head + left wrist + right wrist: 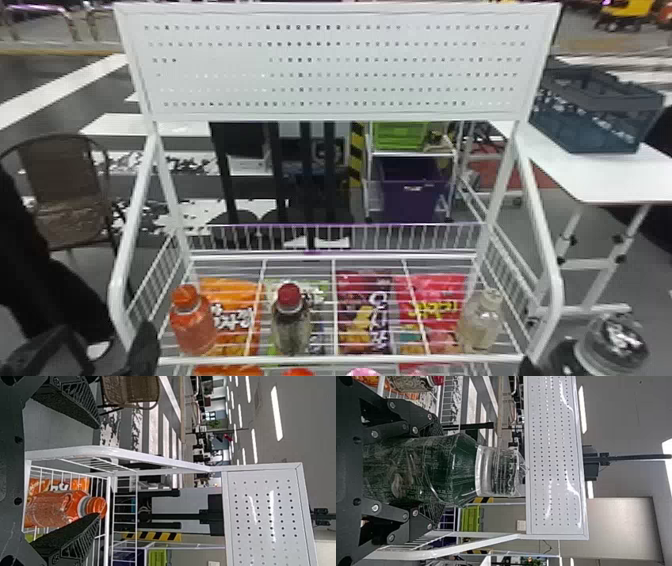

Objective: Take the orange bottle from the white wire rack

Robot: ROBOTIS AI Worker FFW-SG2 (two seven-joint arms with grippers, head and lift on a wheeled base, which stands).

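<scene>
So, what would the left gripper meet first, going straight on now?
Probably the rack's white side rail, seen between its open fingers, though the orange bottle is near and depth is unclear.

Free passage: over the front rail (330,359) of the white wire rack (554,280), and between the orange bottle (192,325) and the red-capped bottle (292,327). Obstructions: the sloping side tube (127,225) at the front left corner; the perforated panel (330,60) above the rear edge. In the left wrist view, the side tube crosses between the left gripper's (102,347) parted fingers.
</scene>
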